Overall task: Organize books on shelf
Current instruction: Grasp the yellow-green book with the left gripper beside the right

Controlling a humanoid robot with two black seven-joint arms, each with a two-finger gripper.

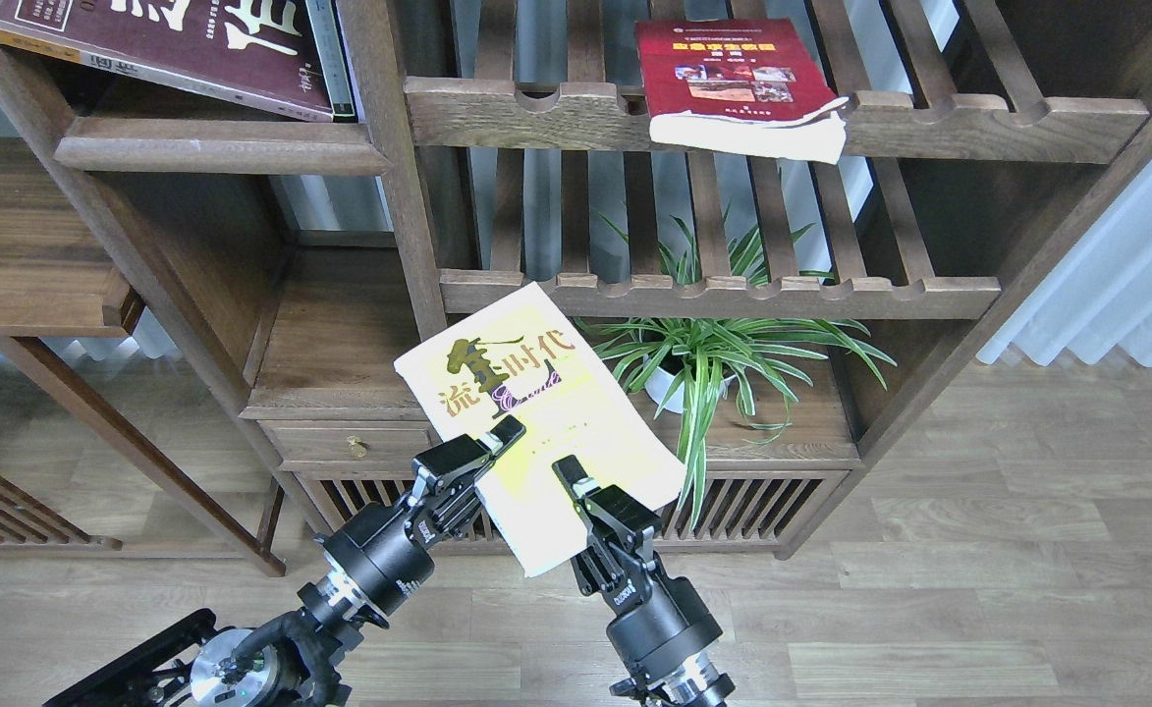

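You have the yellow-green book [536, 412] up in the air in front of the bookcase, tilted, its top corner just under the notched rail [723, 295] of the lower slatted rack. Your left hand [492, 442] is closed on the book's left edge and your right hand [568, 476] on its lower edge, both pinching near the same bottom end. The far end hangs free, so the cover could bend or the book could pivot and slip out if either grip loosens.

The maroon book [202, 39] already lies tilted on the plank shelf [212, 147] at upper left, against some thin upright books [330, 49]. The red book [733, 83] sits on the upper slatted rack, its pages overhanging the front rail.

If the plank shelf is your goal, the post [409, 226] stands between; you could catch the book's top corner on it or on the notched rail. Pushing in hard could also shove the leaning maroon book. The plant [703, 363] is just beside the book's right edge, so a swing that way brushes its leaves.
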